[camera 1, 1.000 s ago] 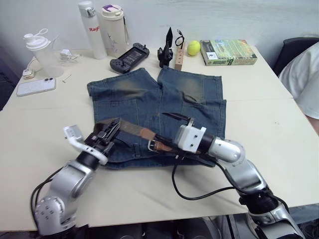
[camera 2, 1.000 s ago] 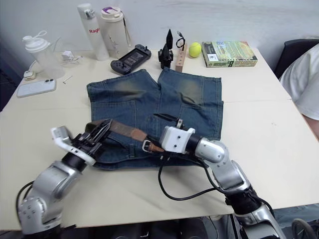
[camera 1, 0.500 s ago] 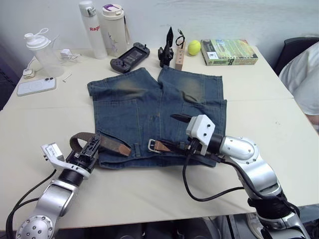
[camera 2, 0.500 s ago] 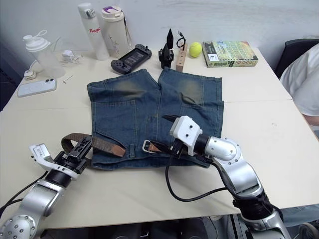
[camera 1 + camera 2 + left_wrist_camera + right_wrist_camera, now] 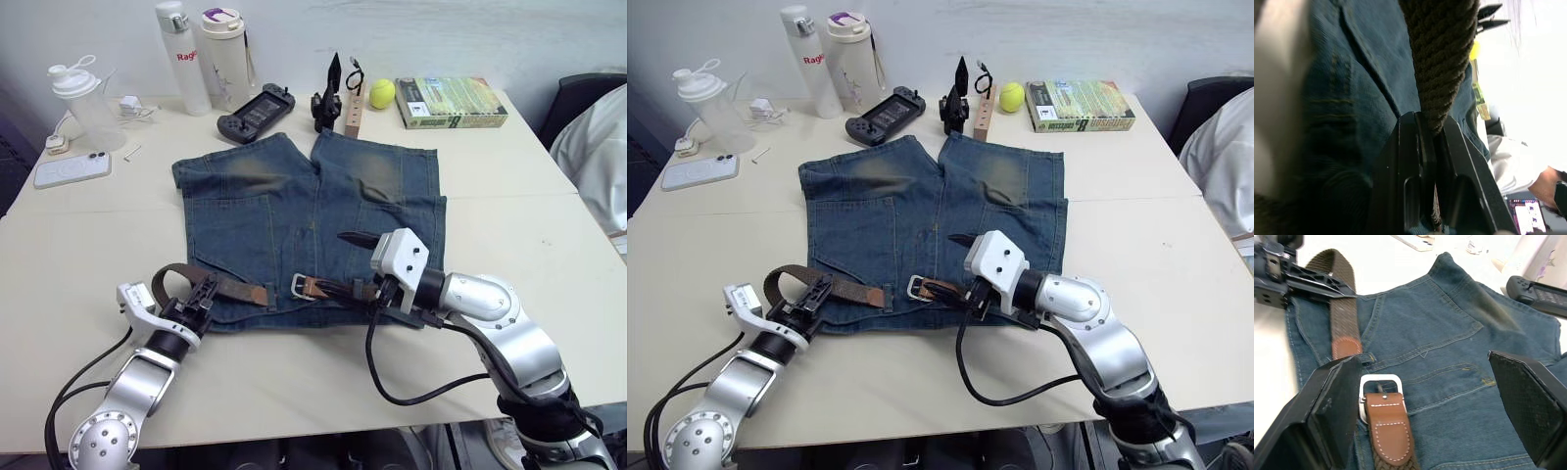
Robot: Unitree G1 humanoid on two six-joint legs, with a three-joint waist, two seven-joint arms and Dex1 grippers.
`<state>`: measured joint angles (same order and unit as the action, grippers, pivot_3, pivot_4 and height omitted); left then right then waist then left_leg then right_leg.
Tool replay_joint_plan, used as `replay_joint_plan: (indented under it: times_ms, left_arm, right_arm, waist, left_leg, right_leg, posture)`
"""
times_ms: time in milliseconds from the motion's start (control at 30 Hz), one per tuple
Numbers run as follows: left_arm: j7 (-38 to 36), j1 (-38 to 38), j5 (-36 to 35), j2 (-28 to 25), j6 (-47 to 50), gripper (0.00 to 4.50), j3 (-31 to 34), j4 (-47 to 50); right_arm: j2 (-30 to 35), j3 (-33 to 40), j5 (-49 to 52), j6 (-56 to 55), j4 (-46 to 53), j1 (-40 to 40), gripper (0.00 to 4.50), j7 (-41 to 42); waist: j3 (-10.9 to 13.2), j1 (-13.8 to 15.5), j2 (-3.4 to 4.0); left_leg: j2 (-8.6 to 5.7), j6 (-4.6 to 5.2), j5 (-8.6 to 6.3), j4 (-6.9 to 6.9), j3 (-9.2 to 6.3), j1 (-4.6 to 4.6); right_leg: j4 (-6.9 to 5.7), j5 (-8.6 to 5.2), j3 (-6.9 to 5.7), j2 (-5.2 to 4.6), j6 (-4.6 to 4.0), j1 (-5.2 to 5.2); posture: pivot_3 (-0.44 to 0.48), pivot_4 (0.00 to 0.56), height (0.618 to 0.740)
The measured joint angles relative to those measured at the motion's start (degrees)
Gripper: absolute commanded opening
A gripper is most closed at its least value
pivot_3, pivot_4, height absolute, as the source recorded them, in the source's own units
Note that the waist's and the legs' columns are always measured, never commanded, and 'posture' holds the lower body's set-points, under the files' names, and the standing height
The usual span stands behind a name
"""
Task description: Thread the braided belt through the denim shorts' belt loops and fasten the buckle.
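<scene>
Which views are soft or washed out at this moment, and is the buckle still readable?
Left wrist view: the braided belt fills the close range and looks soft, with the background past the denim shorts blown out to white. Right wrist view: the buckle and stitching are crisp; only the right gripper's own fingers blur at the edges. Head views: even light, soft shadows, no glare.

The denim shorts (image 5: 309,220) lie flat mid-table, waistband on the near side, legs pointing far. The braided belt (image 5: 220,286) runs along the waistband (its left part loops off the denim), tan tip just left of the unfastened silver buckle (image 5: 299,285).
</scene>
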<state>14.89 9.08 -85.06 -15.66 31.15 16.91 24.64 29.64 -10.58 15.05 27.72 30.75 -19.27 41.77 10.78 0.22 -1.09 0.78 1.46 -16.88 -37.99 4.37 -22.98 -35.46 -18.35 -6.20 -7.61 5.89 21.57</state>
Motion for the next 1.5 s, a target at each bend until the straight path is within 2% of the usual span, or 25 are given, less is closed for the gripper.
replay_joint_plan:
  times_ms: [200,367,467,600,733,833,1000,1233,1500]
  left_arm:
    - [0.47,0.01,1.57,1.58,0.12,0.00,-0.28,-0.34]
    - [0.25,0.44,3.73,1.70,1.52,0.00,-3.10,0.17]
    - [-1.41,0.11,5.35,-0.28,3.54,0.00,-4.87,0.18]
    - [-6.93,-4.16,9.25,-5.50,8.85,0.00,-9.66,-0.41]
    - [-13.29,-7.66,12.26,-8.57,12.34,0.00,-12.08,-2.04]
    - [-17.76,-11.06,14.39,-10.15,14.13,0.00,-12.68,-4.79]
    - [-21.26,-13.51,16.42,-10.65,16.24,0.00,-12.48,-7.15]
    - [-22.61,-14.80,18.03,-10.47,18.35,0.00,-12.05,-7.49]
    - [-22.76,-14.86,18.52,-9.43,20.12,0.00,-10.79,-7.43]
  right_arm:
    - [1.01,2.05,0.83,1.09,0.71,0.06,4.40,-0.37]
    - [1.28,2.10,0.78,1.17,0.71,0.45,4.40,-0.66]
    - [2.01,2.05,0.67,1.19,0.72,0.46,4.40,-0.62]
    - [3.97,0.03,-0.96,-0.58,0.71,0.99,4.40,0.88]
    - [6.16,-4.85,-6.76,-8.50,-0.28,2.63,4.40,2.73]
    - [8.28,-8.97,-16.22,-21.78,-5.23,3.48,4.40,2.31]
    - [8.53,-9.40,-22.73,-35.54,-10.64,5.72,4.40,0.48]
    - [10.12,-9.14,-24.46,-41.60,-11.36,8.82,4.40,1.06]
    - [6.11,-9.19,-28.73,-41.47,-13.03,7.73,4.40,-1.46]
  waist:
    - [0.00,0.15,0.00]
    - [0.00,0.48,0.00]
    - [0.00,0.86,0.00]
    - [0.02,1.43,0.04]
    - [0.04,1.13,0.08]
    - [0.05,1.28,0.11]
    - [0.06,1.27,0.11]
    - [0.06,1.30,0.11]
    - [0.06,1.31,0.12]
  left_leg:
    - [0.00,0.01,-0.01,0.00,0.00,0.00]
    - [0.00,0.01,-0.02,0.00,0.00,-0.01]
    - [0.00,-0.01,-0.03,0.00,0.00,0.00]
    - [-0.08,-0.01,-0.04,0.00,-0.04,-0.05]
    - [-0.05,-0.03,-0.06,0.01,-0.02,-0.05]
    - [-0.07,-0.06,-0.01,0.00,-0.02,-0.05]
    - [-0.10,-0.03,0.08,-0.02,-0.03,-0.04]
    - [-0.09,-0.05,0.09,-0.03,-0.07,-0.03]
    - [-0.07,-0.07,0.10,-0.03,-0.09,-0.03]
  right_leg:
    - [0.00,0.00,-0.01,-0.01,0.00,0.00]
    - [0.02,0.00,-0.01,-0.01,0.00,0.00]
    - [0.01,0.00,-0.01,-0.01,0.00,0.00]
    - [0.02,0.00,-0.08,-0.04,0.00,0.01]
    - [0.05,0.01,-0.08,0.03,0.01,0.02]
    - [0.01,0.01,-0.15,0.10,0.01,0.02]
    - [-0.02,0.02,-0.14,0.10,0.04,0.00]
    - [-0.01,0.02,-0.13,0.06,0.04,-0.03]
    - [-0.02,0.02,-0.14,0.05,0.04,-0.04]
  posture:
    - [0.000,0.150,0.720]
    - [0.000,0.150,0.720]
    - [0.000,0.150,0.720]
    - [0.000,0.150,0.720]
    - [0.000,0.150,0.720]
    - [0.000,0.150,0.720]
    - [0.000,0.150,0.720]
    - [0.000,0.150,0.720]
    - [0.000,0.150,0.720]
